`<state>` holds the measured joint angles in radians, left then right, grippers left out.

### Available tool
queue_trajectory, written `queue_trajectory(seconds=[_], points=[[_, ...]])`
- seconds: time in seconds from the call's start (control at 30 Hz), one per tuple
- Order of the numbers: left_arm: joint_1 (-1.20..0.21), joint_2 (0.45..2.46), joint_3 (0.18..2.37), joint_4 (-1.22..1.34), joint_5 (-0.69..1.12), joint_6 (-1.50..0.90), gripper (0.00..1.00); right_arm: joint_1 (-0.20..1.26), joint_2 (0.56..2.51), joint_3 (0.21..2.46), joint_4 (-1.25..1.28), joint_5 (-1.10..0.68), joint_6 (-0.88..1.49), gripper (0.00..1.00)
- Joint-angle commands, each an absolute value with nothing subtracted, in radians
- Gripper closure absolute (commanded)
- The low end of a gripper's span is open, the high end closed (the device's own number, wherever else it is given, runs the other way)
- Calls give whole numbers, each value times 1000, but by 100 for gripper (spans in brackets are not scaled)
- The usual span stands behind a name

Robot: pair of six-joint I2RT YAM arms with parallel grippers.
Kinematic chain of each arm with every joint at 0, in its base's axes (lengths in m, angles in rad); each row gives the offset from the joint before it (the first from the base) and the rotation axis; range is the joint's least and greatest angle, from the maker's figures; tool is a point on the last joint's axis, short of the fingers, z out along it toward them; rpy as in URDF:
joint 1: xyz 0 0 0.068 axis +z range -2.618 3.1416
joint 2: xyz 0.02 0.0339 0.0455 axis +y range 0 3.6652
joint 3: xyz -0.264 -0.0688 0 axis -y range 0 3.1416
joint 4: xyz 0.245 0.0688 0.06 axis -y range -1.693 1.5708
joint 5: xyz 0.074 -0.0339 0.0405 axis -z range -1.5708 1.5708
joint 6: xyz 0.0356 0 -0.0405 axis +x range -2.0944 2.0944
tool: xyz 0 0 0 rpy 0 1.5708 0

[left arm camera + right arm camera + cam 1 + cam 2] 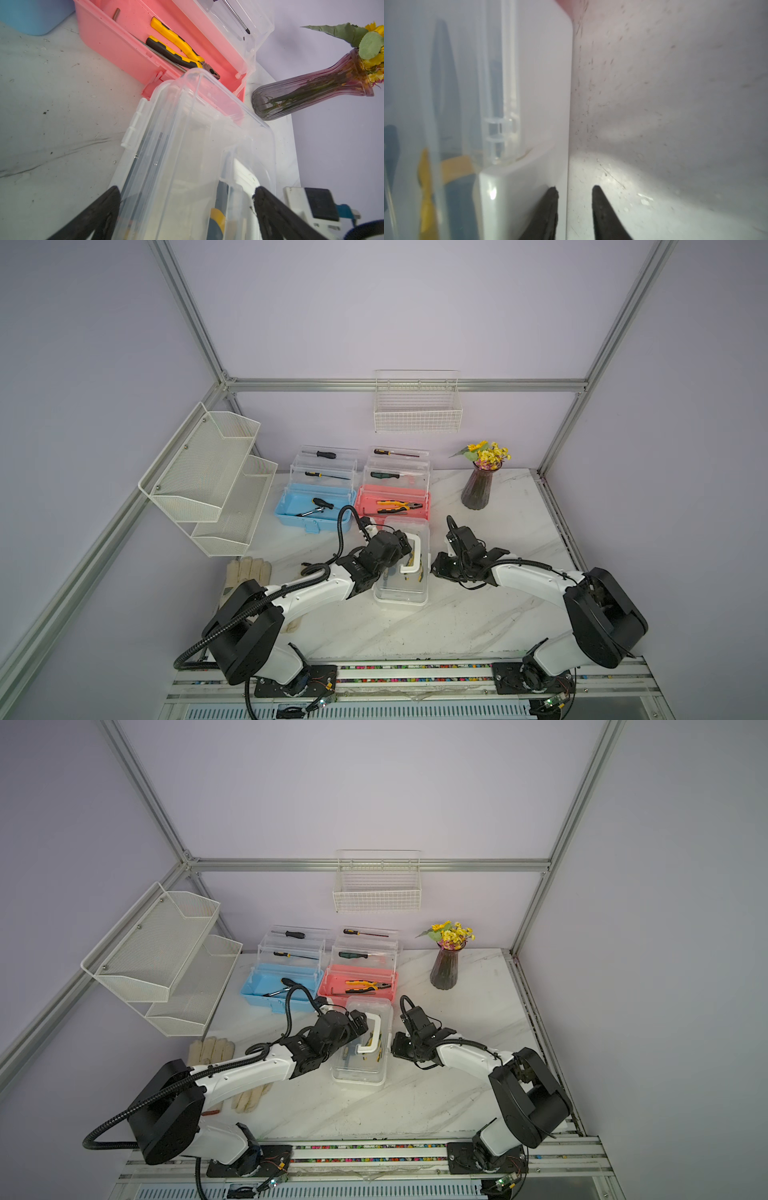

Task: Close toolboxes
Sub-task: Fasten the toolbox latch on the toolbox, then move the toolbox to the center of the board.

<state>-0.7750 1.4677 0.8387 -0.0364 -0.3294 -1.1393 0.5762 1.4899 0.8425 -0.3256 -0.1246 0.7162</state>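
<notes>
The white toolbox (357, 1073) sat mid-tabletop (436, 1085) with its clear lid down. The left tool (360, 1023) hung over its handle, and the right tool (395, 1048) was at its side. Behind them the blue toolbox (266, 1002) and the pink toolbox (332, 979) stood open near a vase (444, 971).

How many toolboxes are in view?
3: blue toolbox, open, at the back; pink toolbox, open, beside it; white toolbox, lid down, in front of the pink one. None appears hidden.
</notes>
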Motion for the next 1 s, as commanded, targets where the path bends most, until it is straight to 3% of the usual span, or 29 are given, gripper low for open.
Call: queue_trajectory(seconds=[0.0,0.33,0.6,0.73,0.97], points=[[-820,1491,812,-103,-195,-1225,0,595,1407,927,-541,13,666,50],[-820,1465,866,-104,-221,-1152,0,728,1336,1122,-781,261,711,44],[-816,1422,859,-149,-290,-1089,0,819,1476,1212,-753,284,751,41],[-816,1310,844,-191,-385,-1051,0,830,1553,1250,-778,294,760,40],[-771,1173,831,-263,-457,-978,0,826,1598,1243,-787,314,779,44]])
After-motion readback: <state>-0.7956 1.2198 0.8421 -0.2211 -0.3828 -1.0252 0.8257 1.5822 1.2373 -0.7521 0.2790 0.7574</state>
